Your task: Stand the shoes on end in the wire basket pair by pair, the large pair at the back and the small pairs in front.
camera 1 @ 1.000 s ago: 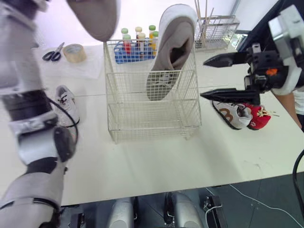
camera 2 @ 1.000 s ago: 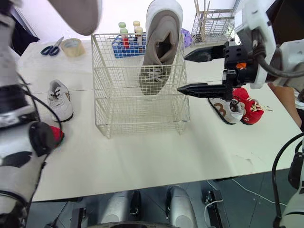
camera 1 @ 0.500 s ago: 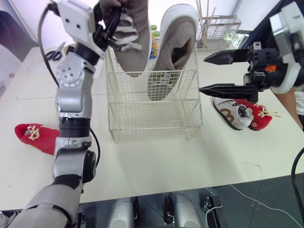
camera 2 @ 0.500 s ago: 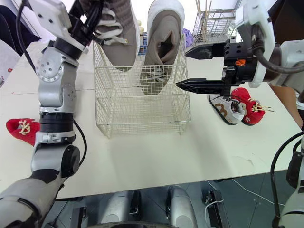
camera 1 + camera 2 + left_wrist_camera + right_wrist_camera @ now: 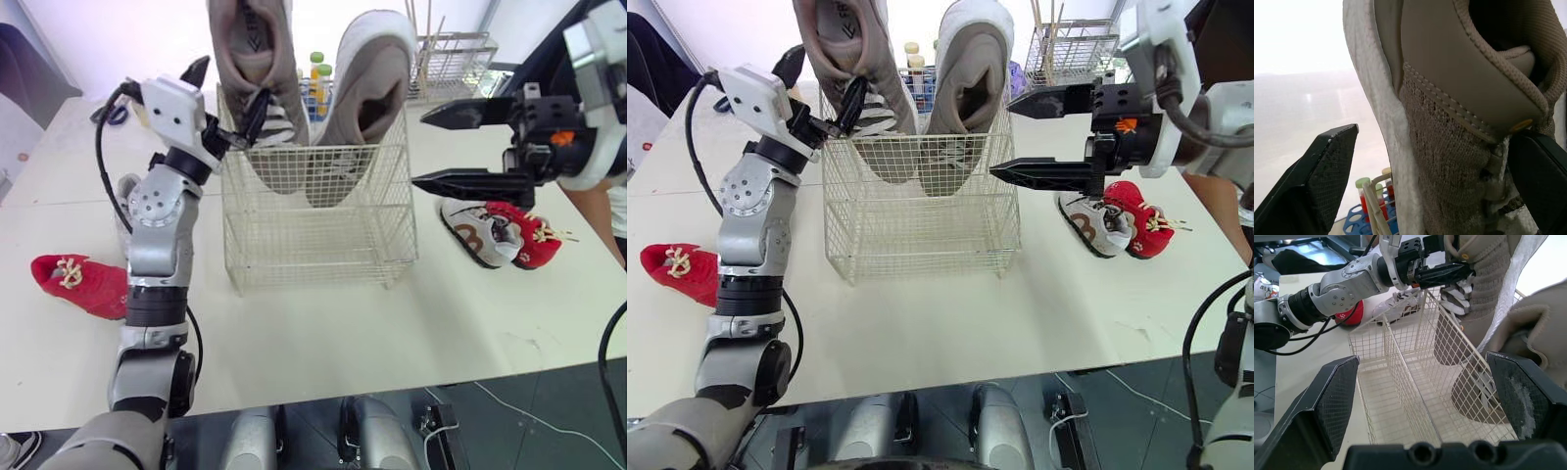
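Straddling the large shoe (image 5: 247,49), left pincer (image 5: 227,86) gapes; right pincer (image 5: 419,152) gapes beside wire basket (image 5: 313,225); tube rack (image 5: 314,70) behind

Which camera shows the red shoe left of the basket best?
Left eye view: the small red shoe with cream laces lies whole on the table. The right eye view matches; the right wrist view catches a red sliver behind the arm.

The large shoe (image 5: 1449,161) is showing coarse taupe knit cloth. Its heel panel (image 5: 1449,73) is looking smooth and leathery with neat stitching, and its white sole (image 5: 1369,112) is looking rough and pebbly. The basket (image 5: 313,225) is showing thin cream-coated metal wire. The table (image 5: 392,323) is looking matt white. The right gripper (image 5: 421,149) is showing black pads (image 5: 1339,401) with fine cross-hatching. The red shoe (image 5: 83,282) is looking like soft cloth.
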